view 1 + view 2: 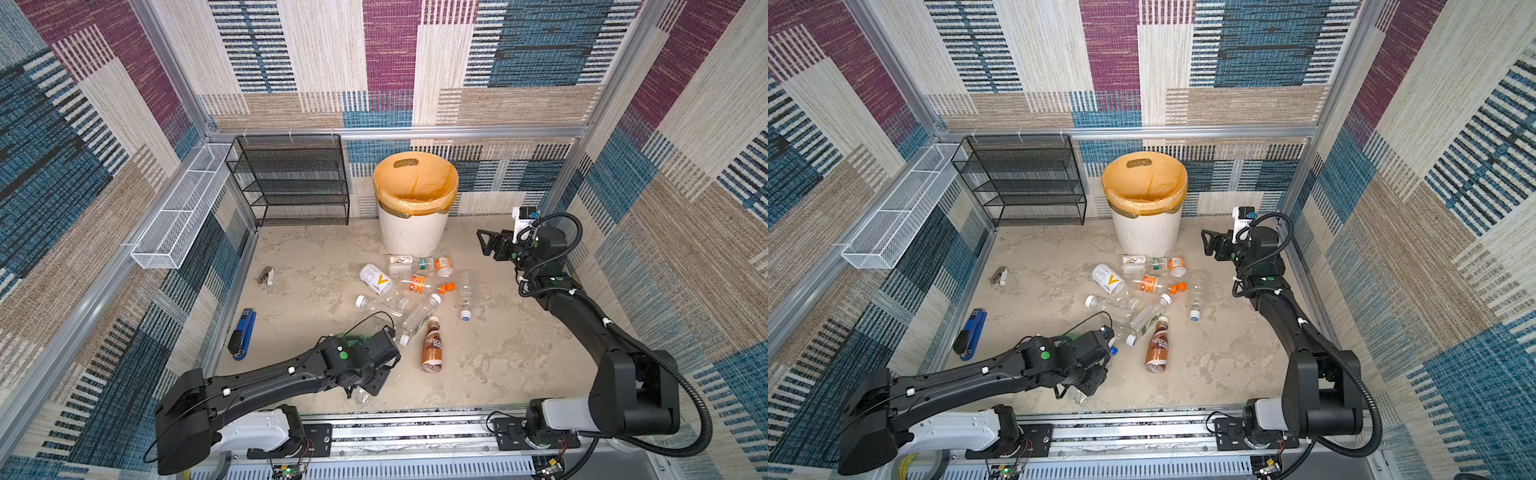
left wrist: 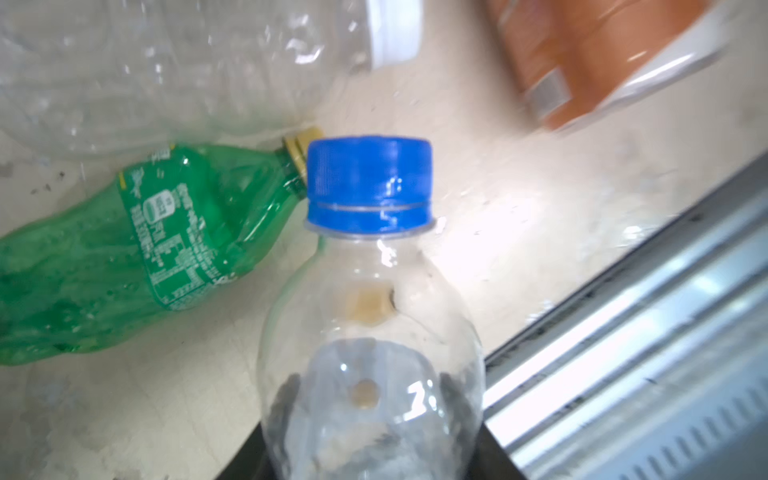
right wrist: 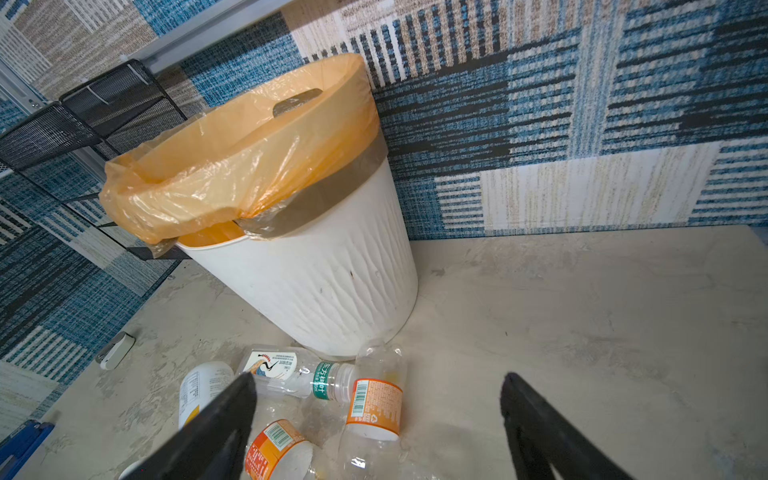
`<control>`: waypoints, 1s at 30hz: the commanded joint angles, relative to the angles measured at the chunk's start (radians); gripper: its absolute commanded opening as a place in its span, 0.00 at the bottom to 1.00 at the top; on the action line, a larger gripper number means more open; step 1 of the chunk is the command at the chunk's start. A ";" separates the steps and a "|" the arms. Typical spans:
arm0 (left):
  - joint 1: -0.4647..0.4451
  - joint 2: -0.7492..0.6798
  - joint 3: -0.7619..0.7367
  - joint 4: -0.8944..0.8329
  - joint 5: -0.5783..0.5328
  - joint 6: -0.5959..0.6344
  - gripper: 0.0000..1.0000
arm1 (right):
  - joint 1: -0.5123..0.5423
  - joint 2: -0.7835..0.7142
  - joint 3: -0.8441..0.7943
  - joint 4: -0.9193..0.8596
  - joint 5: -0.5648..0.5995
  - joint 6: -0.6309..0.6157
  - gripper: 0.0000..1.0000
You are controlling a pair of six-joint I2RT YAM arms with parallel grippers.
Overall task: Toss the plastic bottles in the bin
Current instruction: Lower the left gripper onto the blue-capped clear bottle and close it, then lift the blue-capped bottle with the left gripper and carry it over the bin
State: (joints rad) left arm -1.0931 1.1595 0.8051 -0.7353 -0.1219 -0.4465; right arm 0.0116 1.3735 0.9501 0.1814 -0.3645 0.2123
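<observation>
While the right gripper point(image 3: 379, 376) sits open, the left gripper point(image 1: 365, 384) squeezes a clear plastic bottle point(image 2: 370, 332).
Its cap point(image 2: 369, 183) is blue.

Patchwork carpet walls point(image 1: 390, 62), mottled beige floor point(image 1: 519, 353) (black mesh rack point(image 1: 291, 178) behind)

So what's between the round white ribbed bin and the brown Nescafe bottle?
Scattered clear plastic bottles, white or orange caps, lying down; both top views show it.

Clear bottle point(image 2: 371, 340) — blue cap point(image 2: 369, 183)
</observation>
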 commanded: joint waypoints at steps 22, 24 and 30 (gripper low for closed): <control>0.114 0.095 0.088 1.980 -0.027 1.281 0.53 | 0.001 -0.001 0.014 -0.044 0.019 0.041 0.89; 0.162 0.146 0.167 2.000 0.044 1.226 0.53 | 0.001 -0.013 0.000 -0.033 0.025 0.044 0.89; 0.356 0.365 0.523 1.818 0.068 0.944 0.53 | -0.001 -0.022 -0.024 -0.021 0.031 0.043 0.89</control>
State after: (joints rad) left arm -0.8028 1.4506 1.2011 1.1439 -0.0666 0.6693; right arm 0.0116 1.3560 0.9302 0.1169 -0.3401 0.2462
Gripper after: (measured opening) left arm 0.530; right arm 0.885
